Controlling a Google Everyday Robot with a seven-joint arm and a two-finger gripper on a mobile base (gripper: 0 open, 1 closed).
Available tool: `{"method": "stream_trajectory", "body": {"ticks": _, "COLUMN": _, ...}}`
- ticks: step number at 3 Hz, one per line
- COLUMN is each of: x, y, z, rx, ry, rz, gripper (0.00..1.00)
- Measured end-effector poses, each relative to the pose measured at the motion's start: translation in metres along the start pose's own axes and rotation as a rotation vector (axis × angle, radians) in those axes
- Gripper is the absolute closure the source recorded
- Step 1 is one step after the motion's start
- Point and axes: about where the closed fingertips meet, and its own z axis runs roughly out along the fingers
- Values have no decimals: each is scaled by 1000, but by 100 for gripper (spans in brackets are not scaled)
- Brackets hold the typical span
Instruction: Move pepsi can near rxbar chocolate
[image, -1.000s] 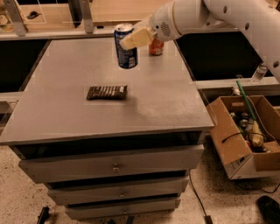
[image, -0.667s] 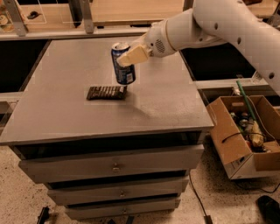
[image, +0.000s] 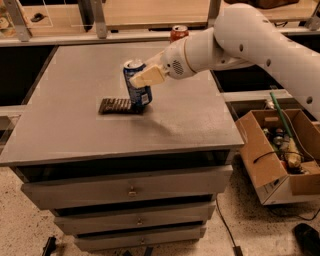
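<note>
Camera view: a big grey surface sits on top of a chest with three drawers. The drawers are all pushed in, so what is in them is hidden.

On the left part of the surface lies the rxbar chocolate. It is flat, dark and long, with small pale marks on it.

Just to its right is the pepsi can. It is blue with white marks and a silver top, and it leans a little. Its bottom is right by the right end of the bar, and it looks like they touch. I cannot tell if the can rests on the surface.

The gripper is at the can, up near its top. Its pale fingers are pinching the can from the sides. One finger shows in front and the other is behind the can.

At the back edge of the surface stands an orange-red can, well apart from the blue one. The fat white arm reaches in from the right.

On the floor to the right is an open cardboard box. In it are a green stick and some bottles and wires all jumbled up.
</note>
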Motion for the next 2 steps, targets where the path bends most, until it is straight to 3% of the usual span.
{"method": "stream_trajectory", "body": {"ticks": 1, "x": 4, "y": 2, "z": 1, "rx": 7, "ry": 0, "rz": 10, "gripper": 83}}
{"method": "stream_trajectory", "body": {"ticks": 2, "x": 4, "y": 2, "z": 1, "rx": 7, "ry": 0, "rz": 10, "gripper": 59}}
